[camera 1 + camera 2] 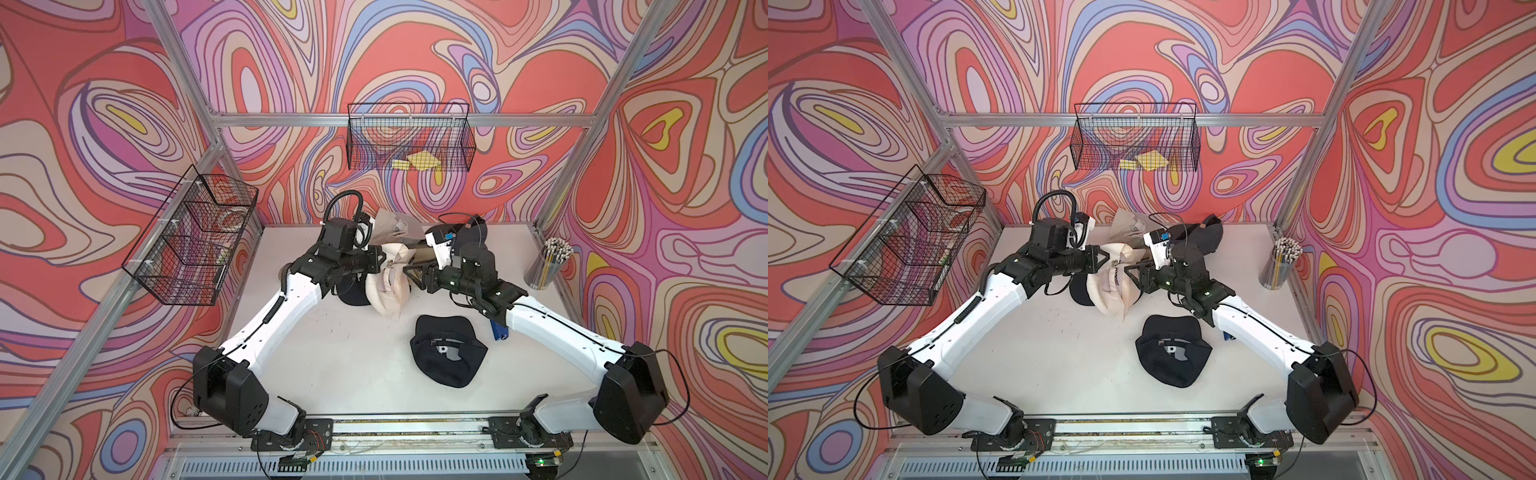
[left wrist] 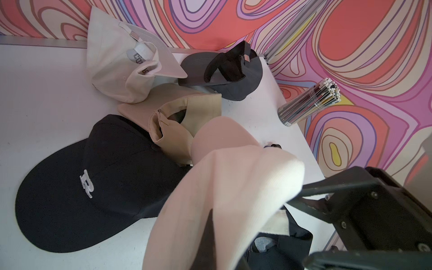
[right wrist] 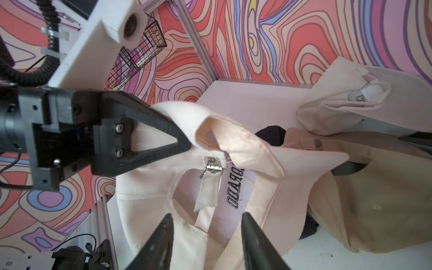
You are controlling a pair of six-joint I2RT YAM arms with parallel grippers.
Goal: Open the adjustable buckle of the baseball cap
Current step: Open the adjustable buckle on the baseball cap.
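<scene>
Lifts the rear of the cream cap [image 1: 388,286] above the desk [image 1: 332,365] with the left claw [image 3: 185,143], pressed together on a fold of the back band just beside the size opening. Turns the back of the cap toward the right arm that way, so the metal buckle [image 3: 212,166] hangs in the open instead of lying buried in cloth. Places the buckle just beside the left claw's tip, at the top of the arched opening, with the strap tail [image 3: 208,194] dangling from it toward the right claw [image 3: 207,216].

Has the right claw spread, one finger to each side of that tail, gripping nothing (whether either finger brushes the cloth cannot be told). Cannot make out whether the buckle's flap is raised or flat: too small and too shiny.

Leaves the other caps alone: a navy cap [image 1: 449,351] inside-up on the desk near the right arm, a tan cap [image 2: 198,109] under the lifted one, a white cap [image 2: 112,70] at the back edge.

Looks to be mid-step, lined up on the buckle but not yet working it. Probably calls next for a narrow pinch on the flap or the tail, pulling against the left claw's hold. Risks slipping off the thin metal, or dragging the band out of that pinch.
</scene>
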